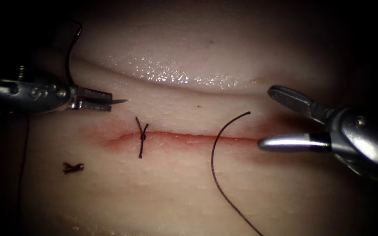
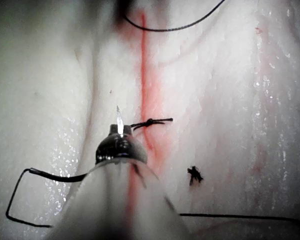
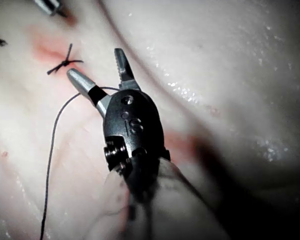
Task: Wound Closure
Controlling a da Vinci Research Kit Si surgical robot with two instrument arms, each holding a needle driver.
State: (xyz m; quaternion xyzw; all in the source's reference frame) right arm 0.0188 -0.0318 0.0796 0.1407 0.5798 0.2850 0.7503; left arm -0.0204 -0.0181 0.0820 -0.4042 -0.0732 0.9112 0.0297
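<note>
The tissue (image 1: 189,192) has a red cut (image 1: 189,137) running left to right, with one tied stitch (image 1: 142,136) across its left part. My left tool (image 1: 109,101) hovers above and left of that stitch, jaws shut on the needle near its point. The sharp tip (image 1: 122,101) pokes out to the right, clear of the tissue, and the dark body (image 1: 70,52) arcs up behind the tool. My right tool (image 1: 264,117) stands open at the cut's right end, holding nothing. A loose thread (image 1: 213,157) lies just left of it, curving across the cut. The needle tip (image 2: 119,119) shows beside the stitch (image 2: 150,122).
A cut scrap of thread (image 1: 73,167) lies on the tissue below and left of the stitch. A wet, shiny fold (image 1: 167,74) runs above the cut. Thread (image 1: 22,166) trails down along the left edge. The open jaws (image 3: 96,64) sit well to the right of the stitch (image 3: 65,62).
</note>
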